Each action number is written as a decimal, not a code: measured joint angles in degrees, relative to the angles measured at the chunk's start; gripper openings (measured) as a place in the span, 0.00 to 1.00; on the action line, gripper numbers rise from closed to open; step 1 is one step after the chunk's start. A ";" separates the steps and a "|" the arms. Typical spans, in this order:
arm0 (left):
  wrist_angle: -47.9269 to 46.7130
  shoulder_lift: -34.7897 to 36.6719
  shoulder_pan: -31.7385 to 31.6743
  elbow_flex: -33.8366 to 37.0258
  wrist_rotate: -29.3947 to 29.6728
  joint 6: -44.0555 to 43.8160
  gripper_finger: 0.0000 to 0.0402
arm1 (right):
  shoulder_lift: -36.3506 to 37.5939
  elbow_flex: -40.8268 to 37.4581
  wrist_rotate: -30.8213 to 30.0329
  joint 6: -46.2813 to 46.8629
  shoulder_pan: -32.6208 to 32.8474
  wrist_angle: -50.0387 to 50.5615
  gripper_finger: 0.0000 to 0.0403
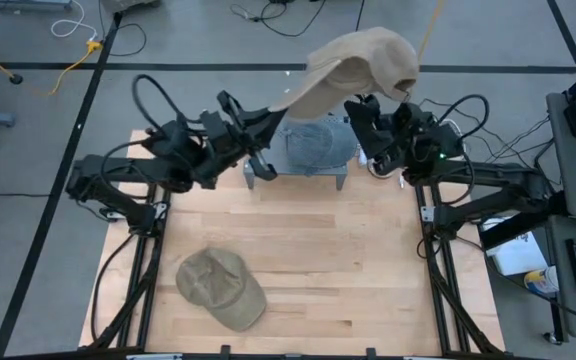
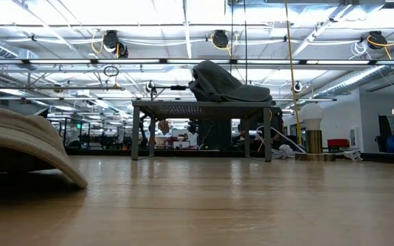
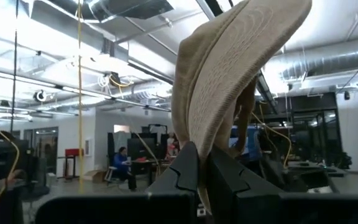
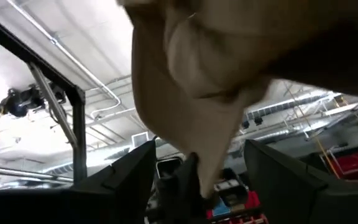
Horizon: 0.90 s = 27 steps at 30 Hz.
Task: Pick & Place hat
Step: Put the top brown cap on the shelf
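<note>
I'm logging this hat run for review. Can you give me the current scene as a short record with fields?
held item: tan fabric cap, lifted above the back of the table
left gripper: shut on the tan cap's brim
right gripper: open, under the tan cap's crown
rack: small grey metal stand with a blue denim cap on it
front of table: olive fabric cap lying on the light wooden tabletop
</note>
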<state>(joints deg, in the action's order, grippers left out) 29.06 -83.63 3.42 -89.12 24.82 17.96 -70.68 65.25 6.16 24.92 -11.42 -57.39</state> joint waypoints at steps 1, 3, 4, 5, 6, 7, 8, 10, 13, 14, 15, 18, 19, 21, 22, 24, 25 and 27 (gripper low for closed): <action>0.00 -0.36 -0.22 0.00 -0.25 -0.64 0.02 | -0.49 0.61 -0.14 -0.82 0.37 -0.02 0.59; -0.01 -0.98 -0.41 0.00 -0.98 -1.96 0.02 | -1.68 1.95 -0.18 -1.82 0.86 0.24 0.59; 0.09 -1.39 -0.41 0.00 -1.08 -2.37 0.02 | -2.30 2.67 -0.33 -2.02 1.03 0.14 0.59; 0.06 -1.72 -0.41 -0.02 -1.08 -2.71 0.02 | -2.70 3.11 -0.35 -2.07 1.17 0.19 0.59; -0.09 -1.93 -0.41 -0.02 -1.08 -3.11 0.02 | -3.06 3.52 -0.42 -2.06 1.31 0.33 0.59; -0.40 -2.03 -0.39 0.00 -1.21 -3.14 0.02 | -3.47 4.00 -0.60 -2.07 1.41 0.36 0.59; -0.54 -2.06 -0.29 0.00 -1.27 -3.15 0.02 | -3.70 4.18 -0.74 -2.07 1.42 0.43 0.58; -0.99 -1.91 0.00 0.00 -1.22 -3.22 0.02 | -3.78 4.28 -1.04 -1.69 1.42 0.65 0.55; -1.69 -1.89 0.09 0.00 -1.21 -3.30 0.02 | -3.74 4.28 -1.62 -0.08 1.42 0.90 0.44; -1.81 -1.89 0.15 0.00 -1.21 -3.28 0.02 | -3.74 4.28 -1.65 0.42 1.40 1.00 0.38; -1.85 -1.89 0.33 0.00 -1.21 -3.30 0.03 | -3.74 4.28 -1.71 1.00 1.40 1.05 0.32; -2.31 -1.88 0.50 0.00 -1.15 -3.28 0.09 | -3.74 4.28 -1.87 3.28 1.40 0.95 0.10; -2.53 -1.90 0.50 0.00 -1.17 -3.30 0.12 | -3.74 4.29 -1.88 3.50 1.38 0.74 0.05; -3.21 -1.91 0.51 0.00 -1.21 -3.50 0.17 | -3.69 4.30 -1.91 4.16 1.38 0.62 0.04; -3.91 -1.89 0.55 0.00 -1.21 -3.50 0.19 | -3.48 4.29 -1.88 4.60 1.38 0.77 0.03; -5.44 -1.81 0.84 0.00 -0.92 -4.66 0.22 | -2.80 4.28 -1.72 4.17 1.34 1.03 0.02; -6.61 -1.46 0.98 0.00 -0.74 -6.05 0.24 | -2.24 4.28 -1.58 3.36 1.15 1.04 0.02; -9.62 -0.38 1.32 0.07 -0.46 -9.63 0.28 | -0.78 4.29 -1.34 2.13 0.43 0.87 0.02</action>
<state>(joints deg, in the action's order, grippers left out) 19.44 -84.01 4.73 -89.06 24.36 8.33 -71.46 69.54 4.82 27.05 -10.99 -56.52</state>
